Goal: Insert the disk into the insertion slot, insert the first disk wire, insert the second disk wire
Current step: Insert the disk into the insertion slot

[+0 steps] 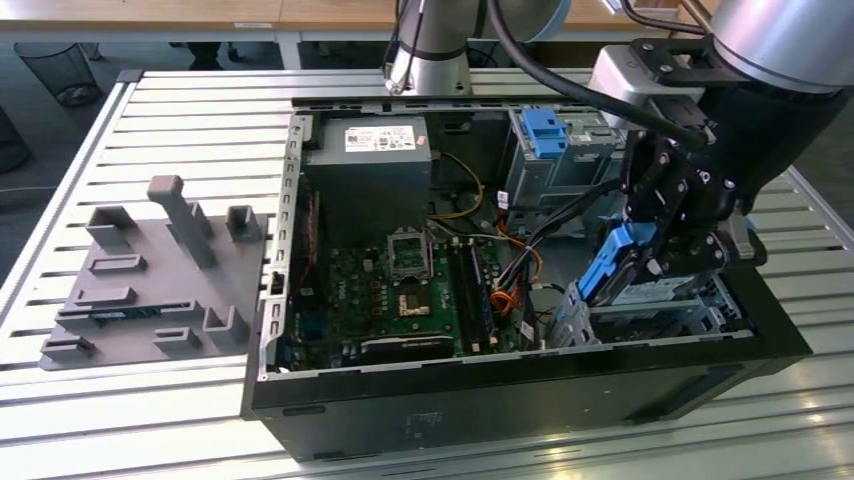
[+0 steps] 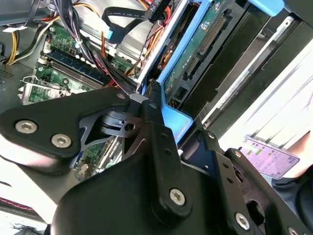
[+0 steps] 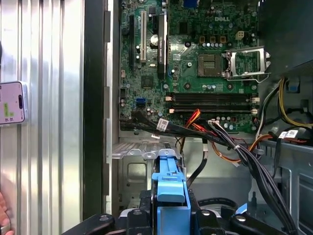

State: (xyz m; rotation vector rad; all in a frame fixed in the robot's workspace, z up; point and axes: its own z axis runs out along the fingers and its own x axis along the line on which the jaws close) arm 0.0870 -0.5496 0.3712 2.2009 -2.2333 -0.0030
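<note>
i see a slatted metal table (image 1: 174, 110) carrying everything. on the exterior view's left a flat grey fixture plate (image 1: 147, 290) with upright blocks lies on the slats. just beside it to the right lies the open black computer case (image 1: 534, 400). the arm's base (image 1: 430, 60) rises at the far side, behind the case.

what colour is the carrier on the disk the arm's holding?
Bright blue. The disk carrier shows best in the first wrist view.
</note>
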